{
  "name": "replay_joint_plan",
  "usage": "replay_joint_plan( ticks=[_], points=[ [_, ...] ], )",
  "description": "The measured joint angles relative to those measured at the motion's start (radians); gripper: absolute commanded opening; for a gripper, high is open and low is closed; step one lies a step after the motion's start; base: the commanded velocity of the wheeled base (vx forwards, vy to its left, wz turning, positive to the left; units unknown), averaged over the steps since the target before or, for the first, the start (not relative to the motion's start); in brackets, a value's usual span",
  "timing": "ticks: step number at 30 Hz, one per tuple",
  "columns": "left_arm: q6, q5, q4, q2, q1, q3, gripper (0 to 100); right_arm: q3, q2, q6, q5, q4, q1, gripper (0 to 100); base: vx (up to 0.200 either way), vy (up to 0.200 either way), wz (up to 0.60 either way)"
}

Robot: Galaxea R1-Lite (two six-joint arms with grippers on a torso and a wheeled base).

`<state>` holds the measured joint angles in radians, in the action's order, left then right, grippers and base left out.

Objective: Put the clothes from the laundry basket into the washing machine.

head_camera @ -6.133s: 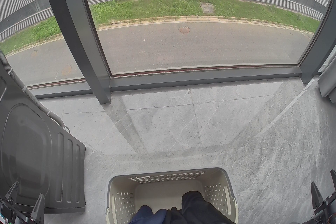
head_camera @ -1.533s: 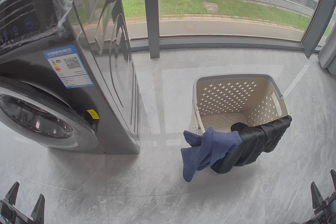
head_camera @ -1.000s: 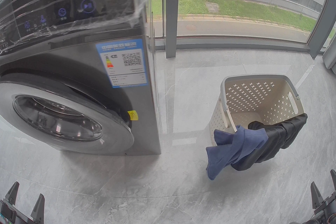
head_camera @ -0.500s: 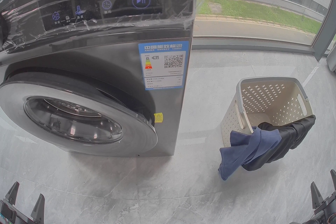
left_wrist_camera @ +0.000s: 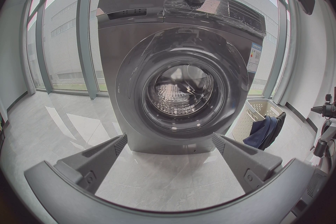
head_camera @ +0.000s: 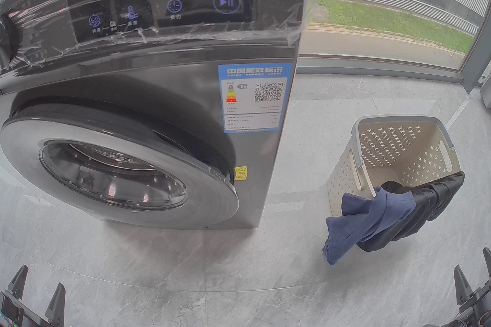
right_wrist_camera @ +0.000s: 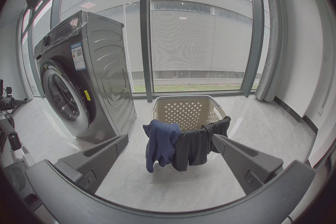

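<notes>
Blue and black clothes hang on the basket rim; both grippers empty, fingers spread wide.
Laundry basket (head_camera: 400, 119) sits on the floor just right of the washing machine (head_camera: 169, 88); blue garment (head_camera: 365, 223) and black garment (head_camera: 417, 208) drape over its near rim, touching; machine door (head_camera: 115, 174) shut; left gripper (head_camera: 41, 278) low before the machine, right gripper (head_camera: 471, 261) well off its right side; cloth looks soft, light, limp, likely to trail; best pinched at the bunched fold on the rim; door probably needs opening first.
</notes>
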<state>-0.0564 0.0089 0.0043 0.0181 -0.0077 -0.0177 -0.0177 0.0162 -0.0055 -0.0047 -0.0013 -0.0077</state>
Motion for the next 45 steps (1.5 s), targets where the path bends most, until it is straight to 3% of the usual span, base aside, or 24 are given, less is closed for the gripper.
replay_joint_plan(
  ticks=[8, 20, 40, 45],
  points=[
    [0.0, 0.0, 0.0, 0.0, 0.0, 0.0, 100, 0.0, 0.0, 0.0, 0.0, 0.0, 0.001, 100, 0.0, 0.2, 0.0],
    [0.0, 0.0, 0.0, 0.0, 0.0, 0.0, 100, 0.0, 0.0, 0.0, 0.0, 0.001, 0.0, 100, 0.0, 0.0, 0.0],
    [0.0, 0.0, 0.0, 0.0, 0.0, 0.0, 100, 0.0, 0.0, 0.0, 0.0, 0.0, 0.001, 100, 0.0, 0.2, 0.0],
    [0.0, 0.0, 0.0, 0.0, 0.0, 0.0, 100, 0.0, 0.0, 0.0, 0.0, 0.0, 0.0, 100, 0.0, 0.0, 0.0]
  ],
)
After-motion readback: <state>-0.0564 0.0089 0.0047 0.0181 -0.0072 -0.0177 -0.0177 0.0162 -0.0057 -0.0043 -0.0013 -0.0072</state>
